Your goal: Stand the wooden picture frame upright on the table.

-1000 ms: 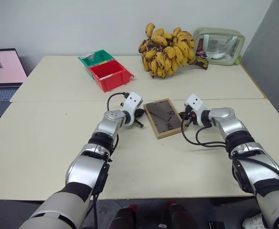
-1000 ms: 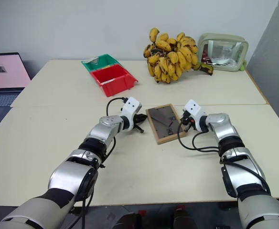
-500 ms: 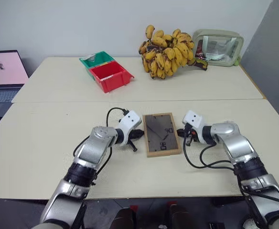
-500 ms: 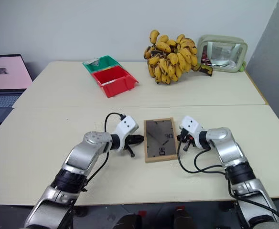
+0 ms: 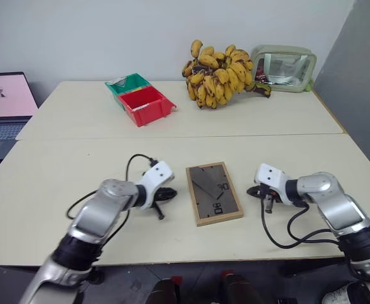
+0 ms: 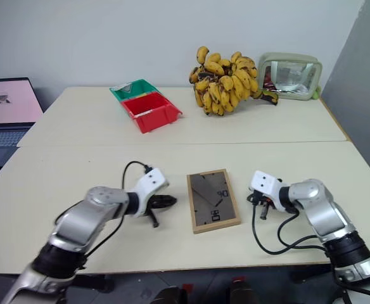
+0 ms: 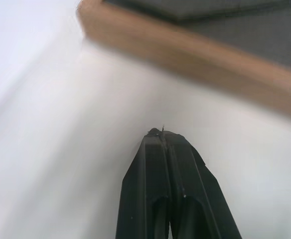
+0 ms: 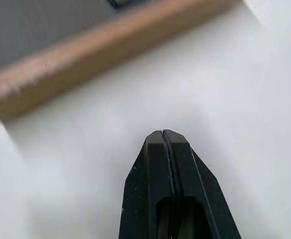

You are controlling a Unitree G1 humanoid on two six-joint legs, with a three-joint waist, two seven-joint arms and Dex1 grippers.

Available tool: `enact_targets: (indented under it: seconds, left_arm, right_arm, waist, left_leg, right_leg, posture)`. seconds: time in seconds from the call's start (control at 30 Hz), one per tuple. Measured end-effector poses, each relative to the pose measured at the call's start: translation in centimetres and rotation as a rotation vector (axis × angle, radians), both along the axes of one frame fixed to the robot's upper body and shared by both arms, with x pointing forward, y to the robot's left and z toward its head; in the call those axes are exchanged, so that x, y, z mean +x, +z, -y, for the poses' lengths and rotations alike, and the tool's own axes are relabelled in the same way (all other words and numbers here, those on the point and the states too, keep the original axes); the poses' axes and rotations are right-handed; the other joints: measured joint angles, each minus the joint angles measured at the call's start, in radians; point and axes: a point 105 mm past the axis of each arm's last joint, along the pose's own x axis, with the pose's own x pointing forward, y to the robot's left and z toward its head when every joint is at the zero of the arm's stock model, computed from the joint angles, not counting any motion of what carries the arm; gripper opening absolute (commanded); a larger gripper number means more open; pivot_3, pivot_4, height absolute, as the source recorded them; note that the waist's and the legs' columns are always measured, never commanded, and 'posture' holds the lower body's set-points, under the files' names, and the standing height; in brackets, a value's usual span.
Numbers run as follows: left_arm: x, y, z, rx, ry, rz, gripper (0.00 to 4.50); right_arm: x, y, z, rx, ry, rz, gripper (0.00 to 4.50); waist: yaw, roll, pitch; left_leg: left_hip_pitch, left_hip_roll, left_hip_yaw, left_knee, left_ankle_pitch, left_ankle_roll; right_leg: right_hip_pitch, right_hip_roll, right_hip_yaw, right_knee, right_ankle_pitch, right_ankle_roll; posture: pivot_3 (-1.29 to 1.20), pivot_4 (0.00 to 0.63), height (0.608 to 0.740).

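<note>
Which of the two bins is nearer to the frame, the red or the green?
The red bin. It sits in front of the green bin, on the side toward the frame.

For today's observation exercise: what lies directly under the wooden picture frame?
The wooden picture frame lies flat, back side up, on the table. Only tabletop shows around it; its picture side faces down and is hidden.

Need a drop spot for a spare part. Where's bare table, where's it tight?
Free: the table's near-left stretch, between the seam and front edge, left of the left claw; also the far half's left end, beside the red bin. Tight: around the wooden picture frame, flanked by both claws, right claw; the back edge, with bananas and pouch.
</note>
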Motion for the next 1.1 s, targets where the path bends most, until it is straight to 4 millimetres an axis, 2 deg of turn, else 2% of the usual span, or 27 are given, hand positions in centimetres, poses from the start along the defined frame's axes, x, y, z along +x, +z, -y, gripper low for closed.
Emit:
enact_targets:
  seconds: [0.1,0.13,0.27,0.37,0.5,0.57,0.7,0.93,1.1]
  left_arm:
    - [-1.7,0.2,-0.3,-0.163,0.027,-0.162,0.97]
    - [-2.6,0.9,-0.2,-0.285,0.041,-0.27,1.13]
    - [-3.0,3.0,-0.5,-0.579,0.098,-0.496,1.88]
    - [-3.2,2.3,-0.2,-0.685,0.123,-0.587,2.51]
    - [-3.9,0.4,2.2,-0.752,0.13,-0.68,3.33]
    - [-3.5,-0.7,3.5,-0.765,0.165,-0.702,3.78]
    - [-2.7,-0.6,5.4,-0.81,0.162,-0.703,4.49]
    - [-2.2,-0.9,6.8,-0.847,0.166,-0.709,4.49]
    - [-2.3,-0.9,7.6,-0.83,0.161,-0.695,4.49]
  right_arm:
    - [0.5,0.0,0.1,0.019,-0.012,0.005,0.0]
    - [0.9,-0.1,0.0,0.033,-0.018,0.011,0.0]
    - [1.8,-0.2,-0.2,0.043,-0.014,0.039,0.0]
    - [2.1,-0.2,-0.6,0.05,-0.012,0.052,0.0]
    - [2.3,-0.3,-1.9,0.077,-0.008,0.065,0.0]
    - [2.1,-0.4,-3.5,0.1,0.014,0.062,0.0]
    - [1.5,-0.7,-6.3,0.129,0.064,0.048,0.0]
    - [0.5,-1.4,-9.2,0.145,0.121,0.025,0.0]
    - [0.5,-1.3,-9.2,0.144,0.102,0.022,0.0]
  waist:
    - [0.005,0.0,0.0]
    - [0.006,-0.001,0.0]
    - [0.008,-0.001,0.0]
    - [0.006,-0.001,0.0]
    - [0.006,-0.002,-0.001]
    - [0.006,-0.002,-0.001]
    - [0.013,-0.001,-0.002]
    - [0.031,0.003,-0.01]
    - [0.036,0.003,-0.01]
  left_leg:
    - [-0.001,0.0,0.0,0.001,0.0,0.0]
    - [-0.002,0.0,0.0,0.002,0.0,0.0]
    - [-0.001,-0.001,-0.001,0.002,0.0,0.0]
    - [-0.001,0.0,-0.003,0.002,0.0,0.0]
    - [-0.001,0.001,-0.003,0.002,0.0,-0.001]
    - [0.0,0.002,-0.003,0.001,0.0,-0.001]
    - [0.0,0.0,-0.003,0.002,0.0,-0.001]
    - [0.002,-0.004,-0.004,0.002,0.0,-0.001]
    - [0.001,-0.006,-0.006,0.001,0.0,-0.001]
  right_leg:
    - [0.0,0.0,-0.001,0.0,0.0,0.0]
    - [0.0,0.001,-0.002,0.0,0.0,0.0]
    - [0.001,0.002,-0.003,0.0,0.0,0.0]
    - [0.0,-0.001,-0.002,0.0,0.0,0.0]
    - [0.0,-0.001,-0.002,0.0,0.001,-0.002]
    - [0.0,0.0,-0.002,0.0,0.002,-0.002]
    - [0.001,0.0,-0.003,0.0,0.002,-0.002]
    - [0.004,-0.001,-0.003,-0.002,0.002,-0.001]
    - [0.005,-0.002,-0.004,-0.003,0.002,-0.001]
  posture:
    - [0.0,0.15,0.74]
    - [0.0,0.15,0.74]
    - [0.0,0.15,0.74]
    - [0.0,0.15,0.74]
    - [0.0,0.15,0.74]
    - [0.0,0.15,0.74]
    - [0.0,0.15,0.74]
    - [0.0,0.15,0.74]
    - [0.0,0.15,0.74]
